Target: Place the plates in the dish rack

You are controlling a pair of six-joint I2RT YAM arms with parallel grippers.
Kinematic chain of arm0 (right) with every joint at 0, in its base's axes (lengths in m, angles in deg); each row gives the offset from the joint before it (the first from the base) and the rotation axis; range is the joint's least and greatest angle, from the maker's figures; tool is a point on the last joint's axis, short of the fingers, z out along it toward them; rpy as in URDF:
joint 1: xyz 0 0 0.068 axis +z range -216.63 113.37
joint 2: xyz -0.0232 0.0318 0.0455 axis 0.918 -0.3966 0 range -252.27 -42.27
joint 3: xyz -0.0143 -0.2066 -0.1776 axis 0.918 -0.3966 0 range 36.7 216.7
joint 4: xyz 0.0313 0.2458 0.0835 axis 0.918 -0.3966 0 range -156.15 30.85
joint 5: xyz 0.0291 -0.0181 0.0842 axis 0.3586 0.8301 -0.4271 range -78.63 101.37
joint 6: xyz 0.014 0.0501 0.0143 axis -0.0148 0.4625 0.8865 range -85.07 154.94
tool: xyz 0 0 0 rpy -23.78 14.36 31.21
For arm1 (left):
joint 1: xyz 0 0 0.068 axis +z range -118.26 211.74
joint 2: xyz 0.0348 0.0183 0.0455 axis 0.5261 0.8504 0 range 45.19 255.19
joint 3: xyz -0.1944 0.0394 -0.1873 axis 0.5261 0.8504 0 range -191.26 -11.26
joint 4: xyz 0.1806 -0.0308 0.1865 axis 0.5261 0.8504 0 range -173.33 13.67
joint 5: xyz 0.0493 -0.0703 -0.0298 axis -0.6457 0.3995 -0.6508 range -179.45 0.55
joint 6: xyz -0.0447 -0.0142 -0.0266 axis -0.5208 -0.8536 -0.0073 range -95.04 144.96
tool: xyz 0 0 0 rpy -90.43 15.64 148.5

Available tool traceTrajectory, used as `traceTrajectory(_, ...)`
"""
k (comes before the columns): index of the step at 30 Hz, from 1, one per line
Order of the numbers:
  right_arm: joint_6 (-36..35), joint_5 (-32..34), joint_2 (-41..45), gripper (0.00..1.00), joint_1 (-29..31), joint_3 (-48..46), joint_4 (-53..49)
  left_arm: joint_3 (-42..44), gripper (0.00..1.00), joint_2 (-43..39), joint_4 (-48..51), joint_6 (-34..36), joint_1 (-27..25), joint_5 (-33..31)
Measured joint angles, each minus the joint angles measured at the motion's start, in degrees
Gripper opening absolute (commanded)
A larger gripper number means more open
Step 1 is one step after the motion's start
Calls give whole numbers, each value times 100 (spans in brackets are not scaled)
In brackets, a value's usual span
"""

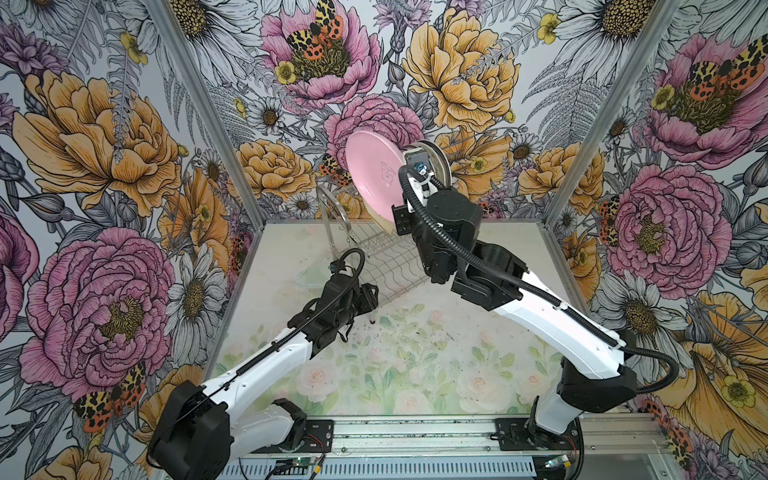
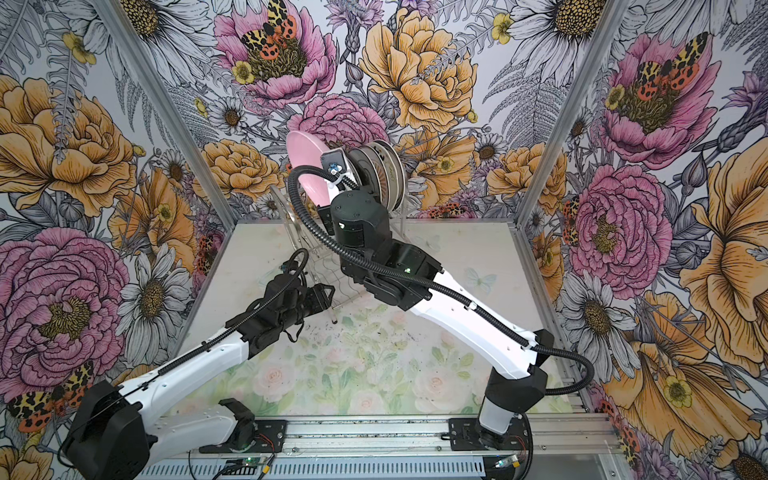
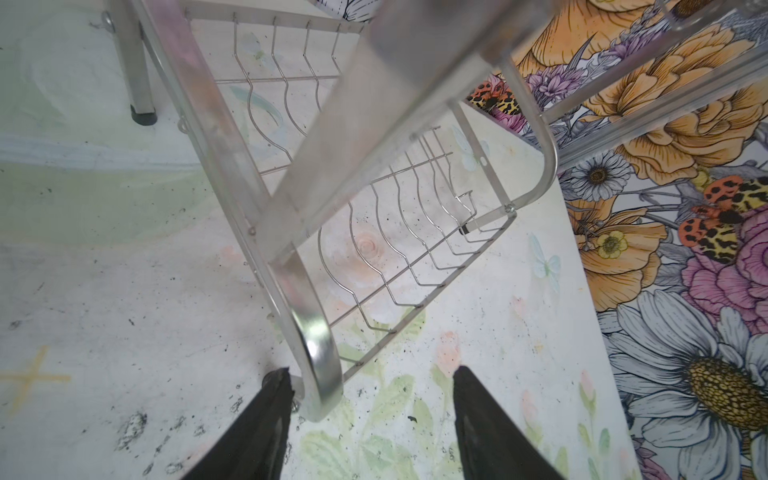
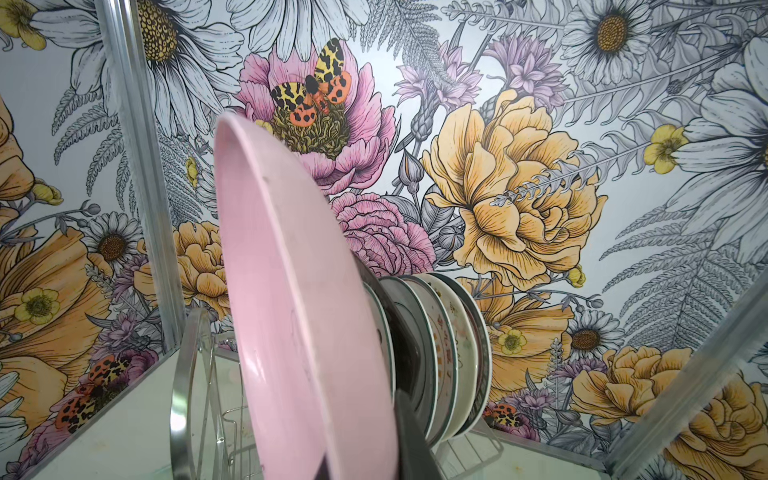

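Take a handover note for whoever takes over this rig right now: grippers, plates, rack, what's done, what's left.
Left gripper: jaws open, a lower frame corner of the dish rack between them, not clamped.
Right gripper: shut on the pink plate, held on edge at the upper tier.
Done: several plates stand on edge in the upper tier.
Left: seat the pink plate in a slot beside them, then release.

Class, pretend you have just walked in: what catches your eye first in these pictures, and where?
The pink plate stands out, held tilted on edge in the right gripper at the top of the dish rack, beside a row of plates standing in it. Loud floral wallpaper covers the walls, and the left gripper sits open at the rack's lower corner.
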Motion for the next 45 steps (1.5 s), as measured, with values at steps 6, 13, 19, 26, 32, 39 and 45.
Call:
traceTrajectory(6,-409,341,-557,0,142,208,251,9,75,-734,332,22,125,-15)
traceTrajectory(13,-651,597,-1185,0,133,669,293,225,77,-1412,658,46,785,98)
traceTrajectory(19,-754,719,-1517,0,24,927,313,313,79,-1657,933,129,1255,361)
traceTrajectory(26,-848,741,-1816,0,-186,1200,369,323,83,-1707,970,175,1460,564)
traceTrajectory(32,-929,737,-2031,0,-323,1237,374,334,84,-1707,970,214,1622,706)
traceTrajectory(39,-1003,728,-2293,0,-396,1370,376,389,85,-1703,964,240,1777,846)
traceTrajectory(45,-1049,699,-2444,0,-431,1506,376,431,85,-1703,962,256,1818,927)
